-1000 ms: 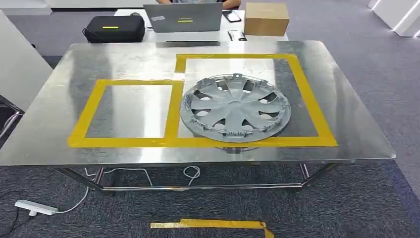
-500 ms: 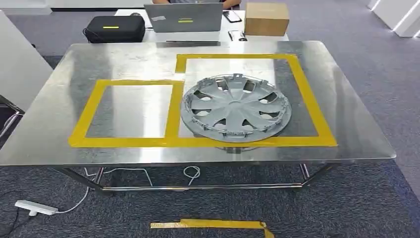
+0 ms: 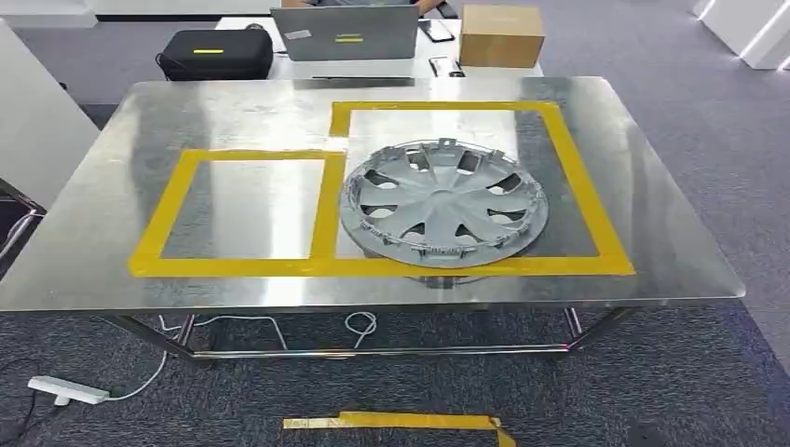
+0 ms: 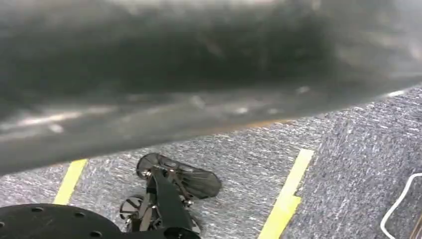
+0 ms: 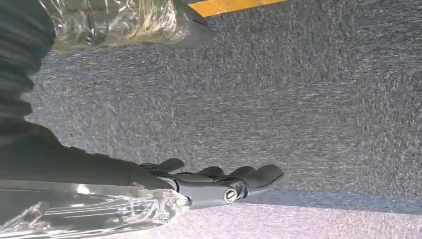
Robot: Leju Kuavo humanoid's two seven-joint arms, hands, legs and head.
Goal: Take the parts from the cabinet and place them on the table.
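person behind laptop [image 3: 345, 33] cut off by top edge.

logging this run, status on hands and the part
Right hand hangs over carpet, fingers apart, holding nothing. Left hand: can't tell. Wheel cover flat on table, inside larger yellow tape frame. Nothing in the way.

A grey plastic wheel cover [image 3: 442, 202] lies on the shiny steel table [image 3: 102, 233], inside the right of two yellow taped rectangles [image 3: 321, 214] (its near rim touching the tape).
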